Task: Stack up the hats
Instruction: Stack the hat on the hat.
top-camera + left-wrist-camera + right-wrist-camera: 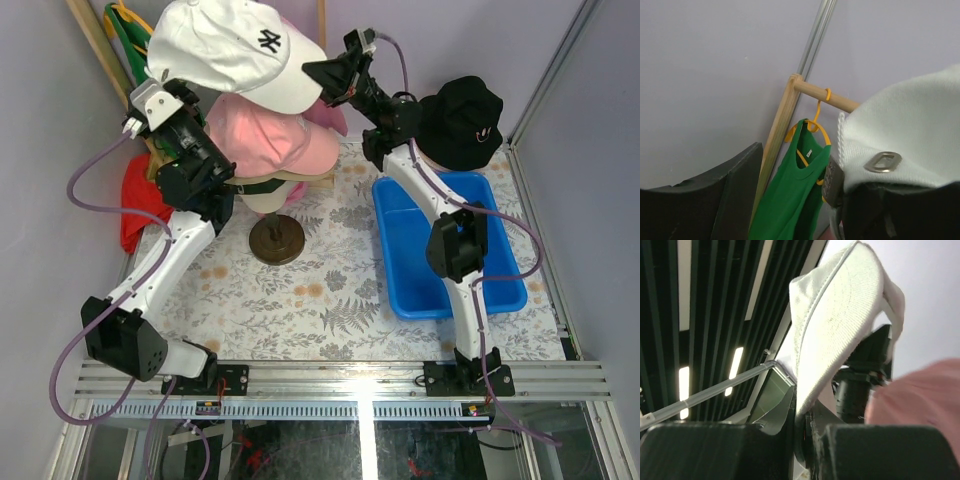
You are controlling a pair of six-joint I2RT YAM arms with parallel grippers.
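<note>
The white cap (235, 50) with a black logo is up high at 11 o'clock, just over the pink cap (265, 135). The right fingers (325, 75) pinch its brim. The left fingers (715, 200) are apart at its back.

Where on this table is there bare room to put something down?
Free: the floral table strip between the stand base and the near edge, and the gap between that base and the blue bin. Crowded: the back left, where the white cap hangs over the pink cap.
</note>
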